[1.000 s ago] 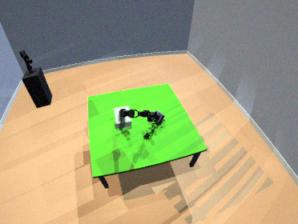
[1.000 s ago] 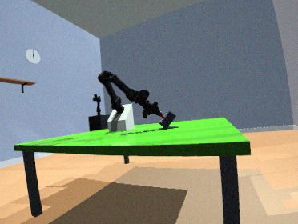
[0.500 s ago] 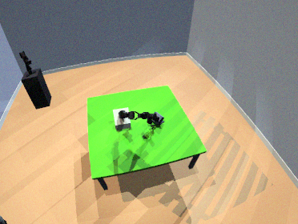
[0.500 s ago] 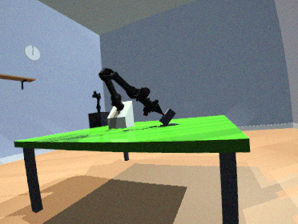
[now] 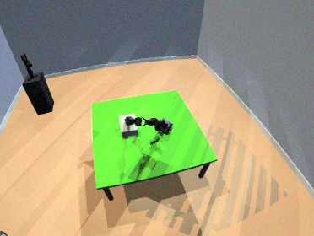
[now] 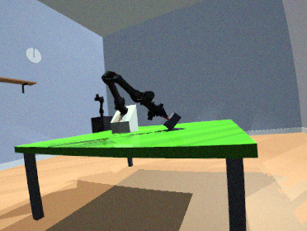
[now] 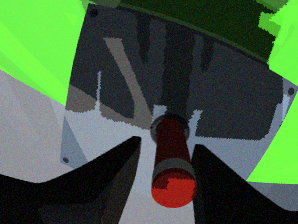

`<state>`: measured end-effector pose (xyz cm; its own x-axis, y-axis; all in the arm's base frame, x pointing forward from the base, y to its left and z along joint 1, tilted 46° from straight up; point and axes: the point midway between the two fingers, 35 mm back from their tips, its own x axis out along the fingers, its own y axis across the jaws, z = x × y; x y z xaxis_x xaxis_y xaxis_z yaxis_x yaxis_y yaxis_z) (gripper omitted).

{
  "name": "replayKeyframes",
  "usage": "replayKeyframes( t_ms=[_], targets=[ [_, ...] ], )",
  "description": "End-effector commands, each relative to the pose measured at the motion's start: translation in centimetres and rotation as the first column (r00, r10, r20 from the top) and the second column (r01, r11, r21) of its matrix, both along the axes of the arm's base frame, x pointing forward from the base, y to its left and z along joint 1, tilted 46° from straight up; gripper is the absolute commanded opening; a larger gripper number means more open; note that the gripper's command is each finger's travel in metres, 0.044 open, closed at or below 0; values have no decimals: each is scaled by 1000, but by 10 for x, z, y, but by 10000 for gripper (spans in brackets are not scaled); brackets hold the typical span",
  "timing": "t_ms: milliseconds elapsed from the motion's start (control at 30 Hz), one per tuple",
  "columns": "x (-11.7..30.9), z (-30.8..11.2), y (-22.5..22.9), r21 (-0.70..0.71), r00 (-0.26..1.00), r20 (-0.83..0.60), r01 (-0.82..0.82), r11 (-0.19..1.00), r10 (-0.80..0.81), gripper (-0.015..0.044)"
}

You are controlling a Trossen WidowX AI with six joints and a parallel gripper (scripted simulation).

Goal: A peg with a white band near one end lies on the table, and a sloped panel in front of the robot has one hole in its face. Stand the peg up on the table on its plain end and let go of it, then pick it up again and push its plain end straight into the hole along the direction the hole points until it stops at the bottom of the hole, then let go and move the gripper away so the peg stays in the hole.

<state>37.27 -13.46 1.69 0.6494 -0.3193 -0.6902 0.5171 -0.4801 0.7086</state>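
The sloped panel point(image 5: 168, 123) point(image 6: 173, 121) point(image 7: 227, 117) stands tilted on the table; in the wrist view its face fills the middle. The red peg point(image 7: 173, 192) has its plain end in the hole, and its grey-looking banded end sticks out toward the wrist camera. A bit of its red shows in the exterior view. My gripper point(image 6: 165, 117) point(image 7: 167, 148) is open around the peg. There is a gap between the peg and the left finger; the right finger is very near or against the peg's side. The peg's lower end and its depth are hidden in the hole.
The arm's base stands on a white block point(image 5: 122, 120) point(image 6: 131, 117) on the green table point(image 5: 186, 149) point(image 6: 214, 134). Shadows of the arm fall across the table and the panel. A second arm on a black pedestal point(image 5: 39, 93) stands away on the floor.
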Motion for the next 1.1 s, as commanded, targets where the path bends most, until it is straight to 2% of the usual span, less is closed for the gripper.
replayKeyframes(
  t_ms=[0,267,1067],
  targets=[
    [0,0,0,0,1000,0,0,1000,0,236],
    [-1,2,1,0,1000,-1,-1,1000,1,440],
    [-14,22,8,2,1000,-4,-4,1000,4,440]
  ],
)
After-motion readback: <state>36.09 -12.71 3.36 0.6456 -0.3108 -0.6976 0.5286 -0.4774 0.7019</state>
